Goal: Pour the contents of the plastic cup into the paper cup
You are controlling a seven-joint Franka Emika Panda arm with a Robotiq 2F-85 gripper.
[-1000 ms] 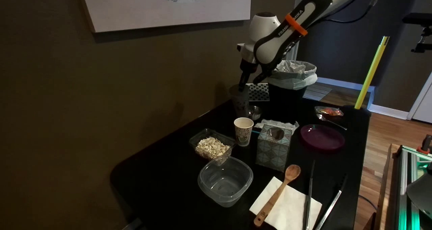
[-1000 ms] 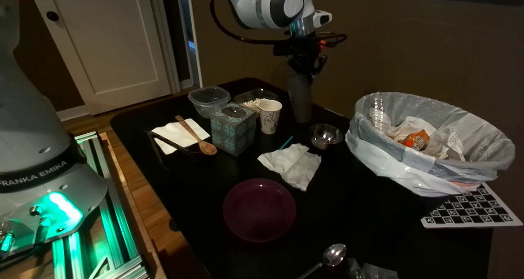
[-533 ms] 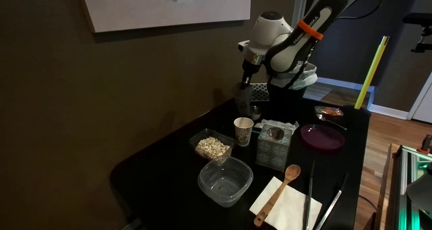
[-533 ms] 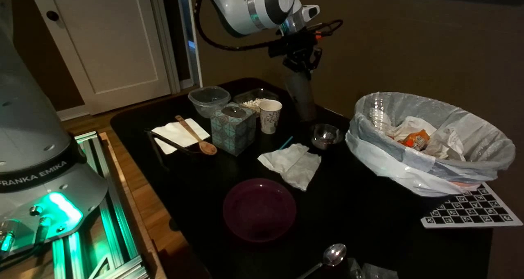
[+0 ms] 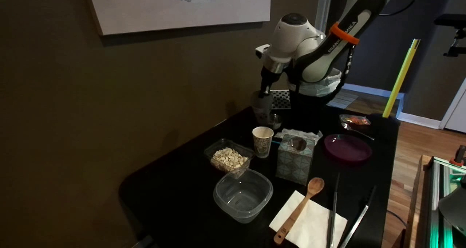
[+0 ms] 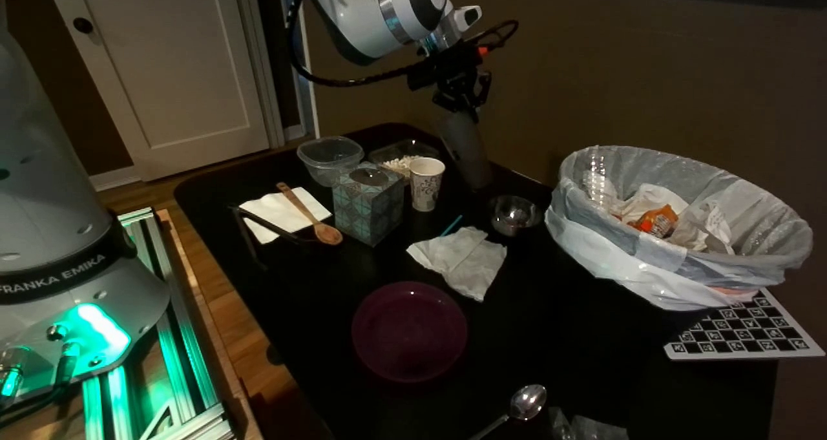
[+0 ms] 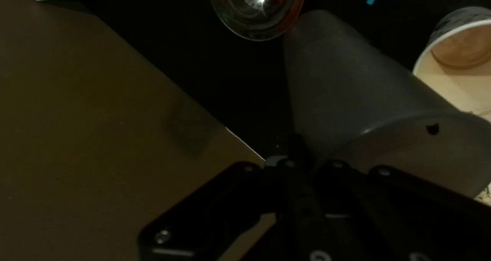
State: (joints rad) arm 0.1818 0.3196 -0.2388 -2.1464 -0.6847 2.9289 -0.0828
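The plastic cup (image 5: 263, 107) is a dim grey see-through tumbler near the wall. It also shows in an exterior view (image 6: 466, 152), tilted with its top leaning left. My gripper (image 6: 464, 109) is shut on its rim from above; the fingers also show in the wrist view (image 7: 303, 157). In the wrist view the cup (image 7: 341, 77) has its mouth turned to the lower right; a small dark spot shows inside, and its contents are unclear. The paper cup (image 5: 263, 146), white and patterned, stands upright close by, also in an exterior view (image 6: 426, 185) and the wrist view (image 7: 456, 77).
A glass bowl (image 6: 513, 216) stands beside the plastic cup's base. A tissue box (image 6: 368, 204), a tub of pale pieces (image 5: 229, 158) and a clear tub (image 5: 243, 195) surround the paper cup. A lined trash bin (image 6: 672, 252) and a crumpled napkin (image 6: 462, 259) are near.
The plastic cup has gone from near upright to tilted, its top moving left in an exterior view. The wrist has tilted and shifted with it. The paper cup has not moved.
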